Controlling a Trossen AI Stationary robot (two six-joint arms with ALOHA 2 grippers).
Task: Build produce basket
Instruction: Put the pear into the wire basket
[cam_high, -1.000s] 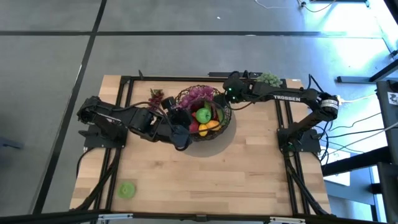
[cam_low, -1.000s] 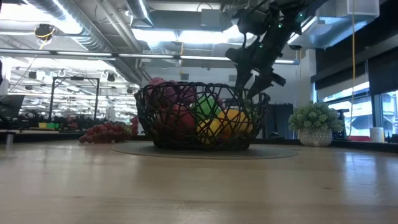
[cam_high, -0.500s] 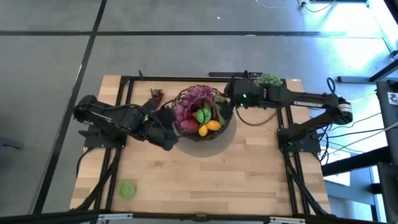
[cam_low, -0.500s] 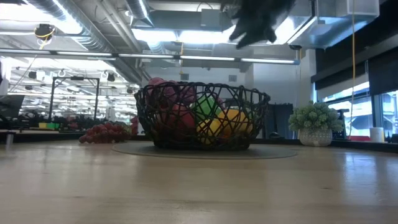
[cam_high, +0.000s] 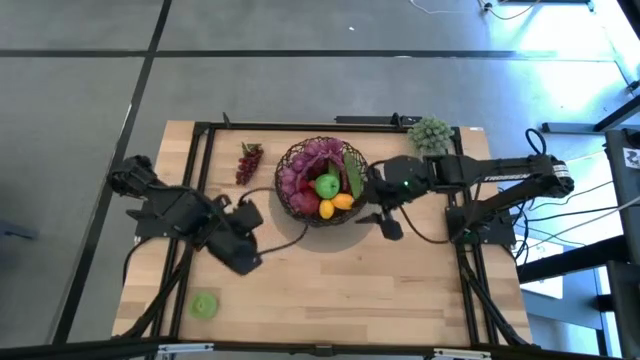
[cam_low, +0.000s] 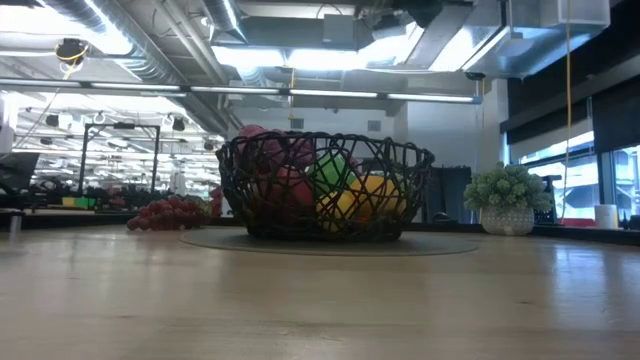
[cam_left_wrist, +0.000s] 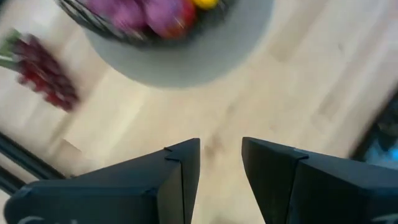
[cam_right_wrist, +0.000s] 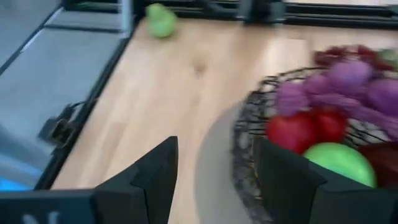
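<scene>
A: Both arms have pulled back from the basket! A second ago the left tool sat right against the basket's rim and the right tool hung over its far edge; now both are clear of it.

B: And the low view confirms it: the dark arm that hung above the basket then is gone from there, with only a bit of arm left at the very top.

A: Where's the basket against the tools now?

B: It sits between them, farther back on the tabletop, full of produce: purple grapes, red apples, a green apple, something yellow. A loose bunch of dark red grapes lies beyond the left tool, beside the basket. In the right wrist view the basket is just ahead of the right tool, off to one side.

A: Tool states?

B: Left tool: fingers slightly apart, a narrow gap, nothing in it, bare wood beneath. Right tool: fingers spread wider, also empty.

A: Arm poses?

B: The left arm is folded low, its tool pointing toward the near side. The right arm stretches across from its base, bending down toward the tabletop near the basket.
</scene>
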